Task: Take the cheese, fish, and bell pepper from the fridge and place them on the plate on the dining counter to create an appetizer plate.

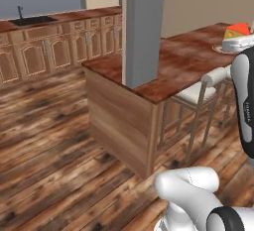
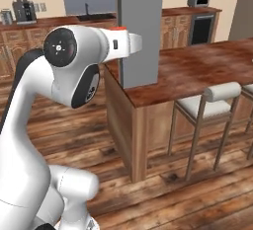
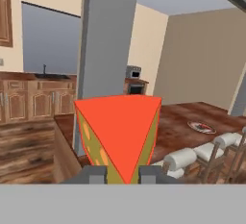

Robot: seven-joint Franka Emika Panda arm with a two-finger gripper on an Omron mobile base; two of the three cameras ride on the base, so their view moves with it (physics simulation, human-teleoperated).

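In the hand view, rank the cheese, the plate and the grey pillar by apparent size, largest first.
1. Grey pillar
2. Cheese, though it sits right at the camera in the gripper, so it looks inflated
3. Plate, far off on the dining counter

The cheese [image 3: 117, 134] has a bright red-orange face and yellow-olive sides dotted with orange spots. The dining counter [image 2: 197, 68] is glossy reddish-brown wood with mottled dark and pale streaks. The plate [image 3: 202, 127], at three o'clock in the hand view, has a white rim and a dark-and-red centre. The stools [image 2: 210, 100] have white cushions on light wooden legs. The pillar [image 1: 143, 27] is plain grey. The floor [image 1: 44, 141] is brown planks with dark grain.
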